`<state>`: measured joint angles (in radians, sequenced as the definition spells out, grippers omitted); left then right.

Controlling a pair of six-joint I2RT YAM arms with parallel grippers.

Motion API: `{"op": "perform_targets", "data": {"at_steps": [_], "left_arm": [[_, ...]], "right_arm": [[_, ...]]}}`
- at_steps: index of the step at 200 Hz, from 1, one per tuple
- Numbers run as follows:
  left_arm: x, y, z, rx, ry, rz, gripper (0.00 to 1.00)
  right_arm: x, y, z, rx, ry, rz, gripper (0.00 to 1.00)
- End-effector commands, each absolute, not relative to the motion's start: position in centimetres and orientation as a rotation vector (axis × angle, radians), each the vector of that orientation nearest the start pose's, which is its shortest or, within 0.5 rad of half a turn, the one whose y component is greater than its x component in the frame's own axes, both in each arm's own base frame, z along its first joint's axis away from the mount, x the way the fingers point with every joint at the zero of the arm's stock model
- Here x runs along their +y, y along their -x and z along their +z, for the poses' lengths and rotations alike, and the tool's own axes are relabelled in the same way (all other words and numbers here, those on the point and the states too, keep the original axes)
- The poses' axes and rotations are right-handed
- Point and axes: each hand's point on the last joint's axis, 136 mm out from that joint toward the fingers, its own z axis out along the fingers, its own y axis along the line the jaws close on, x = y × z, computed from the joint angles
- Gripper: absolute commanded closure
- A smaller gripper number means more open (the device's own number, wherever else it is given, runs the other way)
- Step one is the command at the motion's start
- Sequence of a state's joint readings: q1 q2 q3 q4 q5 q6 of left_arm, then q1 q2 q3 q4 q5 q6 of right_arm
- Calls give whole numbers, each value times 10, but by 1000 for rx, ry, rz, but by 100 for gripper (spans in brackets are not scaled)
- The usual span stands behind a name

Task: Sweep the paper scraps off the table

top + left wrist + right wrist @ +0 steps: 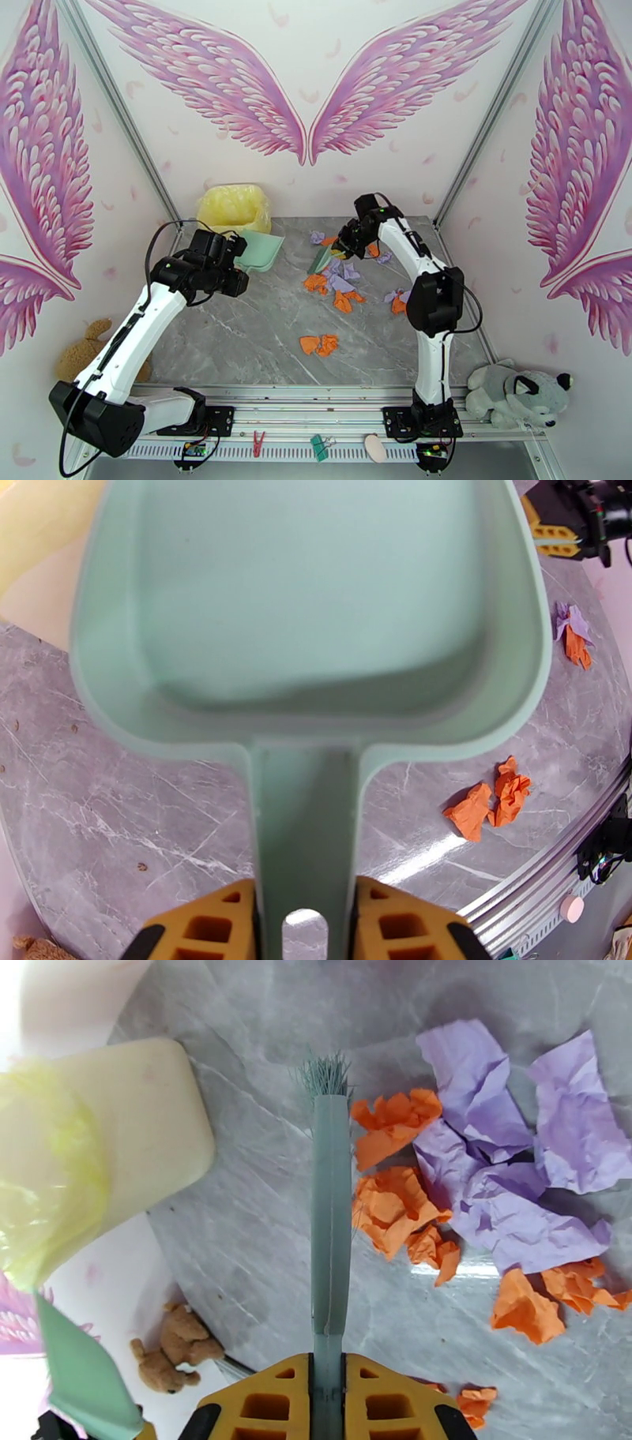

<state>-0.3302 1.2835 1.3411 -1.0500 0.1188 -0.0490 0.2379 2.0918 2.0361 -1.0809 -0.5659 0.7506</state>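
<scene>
Grey table (237,335) bears about twelve paper scraps (318,345); left tool (304,910) clamps one dustpan (316,598); right tool (328,1402), one brush (329,1197).

The left arm (134,331) and right arm (430,347) were built of white links joined by black housings, with a black cable (150,245) looped off the left one toward eleven o'clock. The fingers (209,926) were moulded in orange-yellow, pierced by rectangular holes.

yellow-bagged bin (234,207) back-L | mint dustpan (316,598) | brush (329,1220) | brown teddy (79,359) L | grey plush dog (517,392) R
</scene>
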Motion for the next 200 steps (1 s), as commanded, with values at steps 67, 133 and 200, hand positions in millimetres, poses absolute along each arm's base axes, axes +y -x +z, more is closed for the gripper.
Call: {"op": "perform_targets", "data": {"at_steps": [67,133,200], "left_arm": [[-126,-288,239,2524,-425,-302,100],[-118,-283,245,2504,-405,-260,100],[-119,-276,233,2531,-409,-275,100]], "right_arm": [[234,-604,205,2335,-905,1289,100],[232,-615,147,2414,-937,1192,100],[202,-541,124,2635,-827,1009,100]]}}
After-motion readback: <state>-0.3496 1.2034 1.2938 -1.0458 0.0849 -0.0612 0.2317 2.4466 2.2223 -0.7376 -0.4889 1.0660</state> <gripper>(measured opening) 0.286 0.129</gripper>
